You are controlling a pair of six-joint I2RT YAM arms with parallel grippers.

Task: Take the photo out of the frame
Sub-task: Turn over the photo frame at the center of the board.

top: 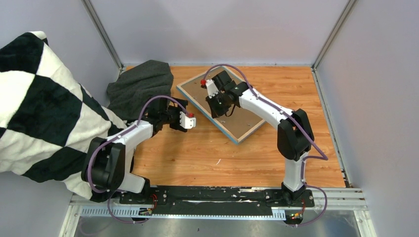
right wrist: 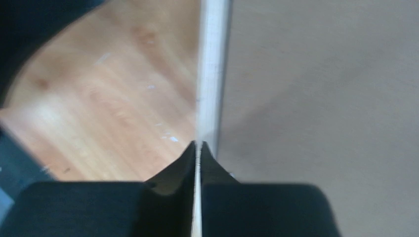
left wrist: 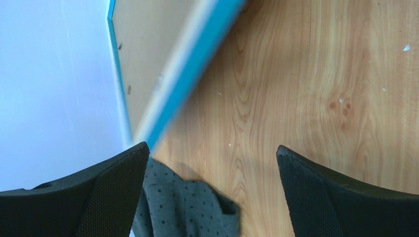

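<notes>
The frame (top: 236, 140) lies face down on the wooden table, showing a blue rim and its brown backing board (top: 244, 123). The photo is hidden beneath. My right gripper (top: 217, 106) is over the frame's left part, fingers pointing down at its left edge. In the right wrist view it (right wrist: 197, 144) is shut, with a thin pale line in the slit, in line with the frame's pale wood edge (right wrist: 212, 74). My left gripper (top: 184, 121) hovers open left of the frame. Its wrist view shows the jaws (left wrist: 212, 153) wide apart over bare wood, the blue frame rim (left wrist: 197, 64) ahead.
A grey dotted cloth (top: 141, 86) is bunched at the back left, and its corner lies under my left gripper's fingers (left wrist: 183, 207). A large black-and-white checkered blanket (top: 39, 108) fills the left side. Pale walls close off the back and both sides.
</notes>
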